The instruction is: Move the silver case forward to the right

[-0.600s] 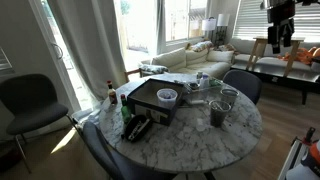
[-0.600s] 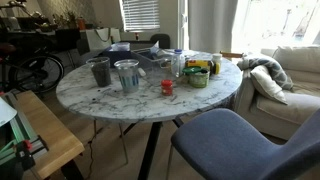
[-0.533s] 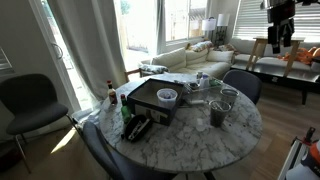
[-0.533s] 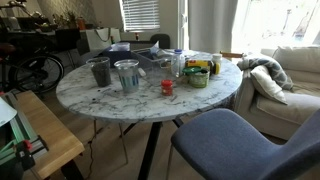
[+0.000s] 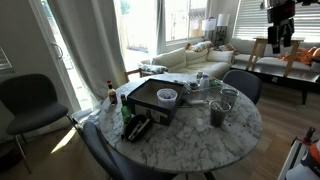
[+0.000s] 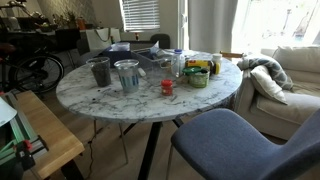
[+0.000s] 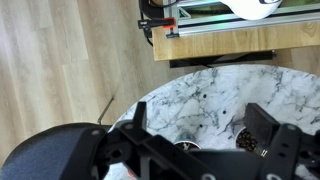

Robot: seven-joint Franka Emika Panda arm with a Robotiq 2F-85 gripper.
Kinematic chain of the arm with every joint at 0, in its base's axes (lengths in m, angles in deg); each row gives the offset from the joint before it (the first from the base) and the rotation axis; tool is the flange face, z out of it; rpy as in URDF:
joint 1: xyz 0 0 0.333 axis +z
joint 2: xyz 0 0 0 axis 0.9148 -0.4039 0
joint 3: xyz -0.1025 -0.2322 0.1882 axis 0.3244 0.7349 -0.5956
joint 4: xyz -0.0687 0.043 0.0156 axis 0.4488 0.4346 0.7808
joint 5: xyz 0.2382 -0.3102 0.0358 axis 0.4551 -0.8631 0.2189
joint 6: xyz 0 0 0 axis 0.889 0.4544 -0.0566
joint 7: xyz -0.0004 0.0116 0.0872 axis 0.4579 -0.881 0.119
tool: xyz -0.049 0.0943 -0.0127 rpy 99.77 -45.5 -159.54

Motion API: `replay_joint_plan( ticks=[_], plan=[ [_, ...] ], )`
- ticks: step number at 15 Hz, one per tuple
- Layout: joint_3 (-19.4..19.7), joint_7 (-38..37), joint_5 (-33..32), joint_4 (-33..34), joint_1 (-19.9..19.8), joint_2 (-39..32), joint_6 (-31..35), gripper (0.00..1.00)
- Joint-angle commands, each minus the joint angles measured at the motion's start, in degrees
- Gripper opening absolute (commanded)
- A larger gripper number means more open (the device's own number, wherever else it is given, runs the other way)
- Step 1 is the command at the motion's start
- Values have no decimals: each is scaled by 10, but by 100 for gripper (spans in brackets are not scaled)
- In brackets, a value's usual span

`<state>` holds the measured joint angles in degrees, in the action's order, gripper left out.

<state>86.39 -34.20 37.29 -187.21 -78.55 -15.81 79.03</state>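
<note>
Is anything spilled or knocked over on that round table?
Yes, a little is spilled. The glass jug, the dark cup and the small red cup all stand upright on the marble table, and a few loose dark beans lie near the cups. It is also crowded.

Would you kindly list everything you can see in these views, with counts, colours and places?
table: one, white marble, round, mid-room.
flat case: one, dark, on the table, left of the cups in an exterior view.
bowl: one, white, on the case.
grey cup: one, grey, beside the clear tumbler.
clear tumbler: one, clear, on the table.
red cup: one, red, mid-table.
green bowl: one, green, near the red cup.
blue chair: one, blue, foreground.
sofa: one, pale, by the window.
gripper: one, black, open, above the table's edge.
</note>
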Motion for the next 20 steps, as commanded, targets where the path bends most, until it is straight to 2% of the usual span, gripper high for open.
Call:
replay_joint_plan(
  ticks=[1,7,8,13,16,20],
  plan=[
    [12,-7,-5,2,16,1,-4,100],
    [12,-7,-5,2,16,1,-4,100],
    [17,-3,1,3,21,-8,13,100],
    [48,-5,71,7,45,-85,173,100],
    [43,-24,111,7,44,-153,277,100],
    [55,-26,159,14,30,-244,382,100]
  ],
)
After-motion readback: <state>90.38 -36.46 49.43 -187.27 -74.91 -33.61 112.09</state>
